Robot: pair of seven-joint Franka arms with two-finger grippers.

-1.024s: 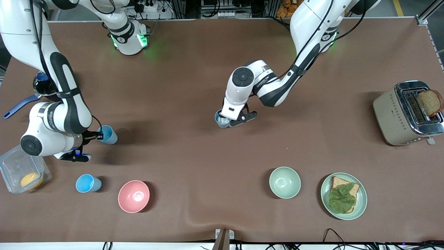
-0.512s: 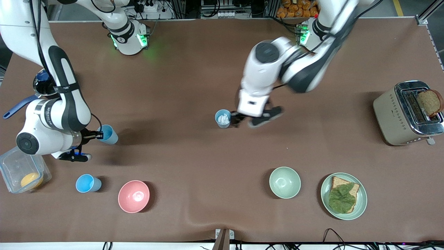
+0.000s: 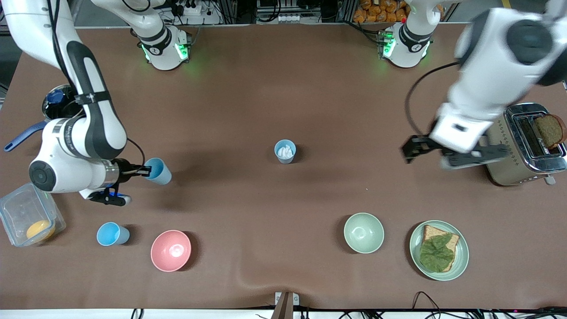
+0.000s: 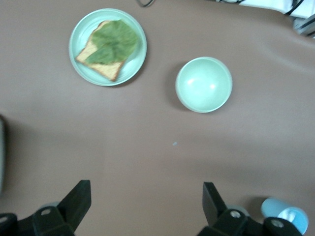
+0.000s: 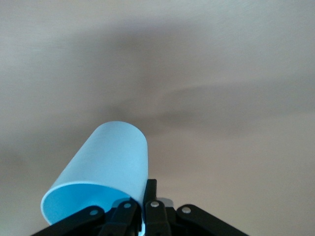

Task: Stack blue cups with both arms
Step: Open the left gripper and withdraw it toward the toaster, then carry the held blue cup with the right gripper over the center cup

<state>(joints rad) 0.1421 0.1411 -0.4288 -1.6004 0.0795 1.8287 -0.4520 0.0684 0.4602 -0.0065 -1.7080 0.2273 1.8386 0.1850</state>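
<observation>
A grey-blue cup (image 3: 285, 151) with something white inside stands upright at the table's middle; it also shows in the left wrist view (image 4: 286, 217). My right gripper (image 3: 144, 170) is shut on the rim of a sky-blue cup (image 3: 158, 171), holding it tilted above the table at the right arm's end. In the right wrist view the cup (image 5: 106, 167) lies on its side in the gripper (image 5: 145, 196). A second sky-blue cup (image 3: 112, 234) stands beside the pink bowl (image 3: 171, 250). My left gripper (image 3: 447, 155) is open and empty, high up beside the toaster (image 3: 509, 150); its open gripper (image 4: 145, 196) holds nothing.
A pale green bowl (image 3: 363, 232) and a plate with bread and lettuce (image 3: 460, 252) sit near the front camera. The toaster holds a bread slice (image 3: 549, 129). A clear container (image 3: 17, 208) and a pot (image 3: 57, 104) stand at the right arm's end.
My left gripper let go of the grey-blue cup, rose and swung toward the toaster. My right gripper carried the sky-blue cup a little toward the table's middle.
</observation>
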